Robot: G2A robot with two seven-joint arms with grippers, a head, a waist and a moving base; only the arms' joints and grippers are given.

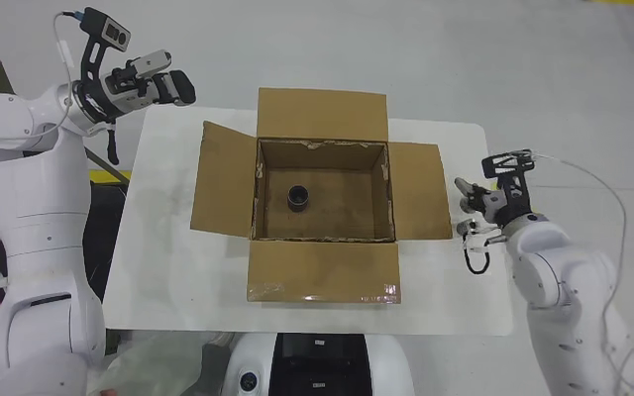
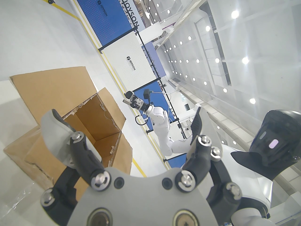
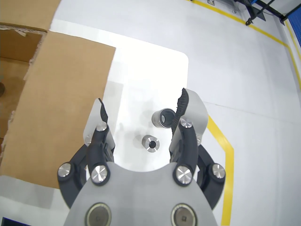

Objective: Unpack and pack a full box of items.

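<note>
Cardboard box (image 1: 322,114) sits open mid-table with 1 dark metal ring (image 1: 300,197) on its floor. Right gripper (image 3: 142,99) hangs spread and empty beside the right flap, over a big silver sleeve (image 3: 162,118) and a small silver sleeve (image 3: 150,143) on the table (image 3: 141,71). Left gripper (image 2: 127,111) gapes empty off the far left corner.

I see my left arm (image 1: 40,228) and right arm (image 1: 555,275) as smooth white shells. The left gripper (image 2: 127,115) and right gripper (image 3: 142,99) each have a grey plate (image 3: 141,194), black links (image 3: 188,142), shiny round screws (image 3: 183,172) and pale fingers (image 3: 198,110). A black cable (image 1: 478,261) loops at the right wrist.
</note>
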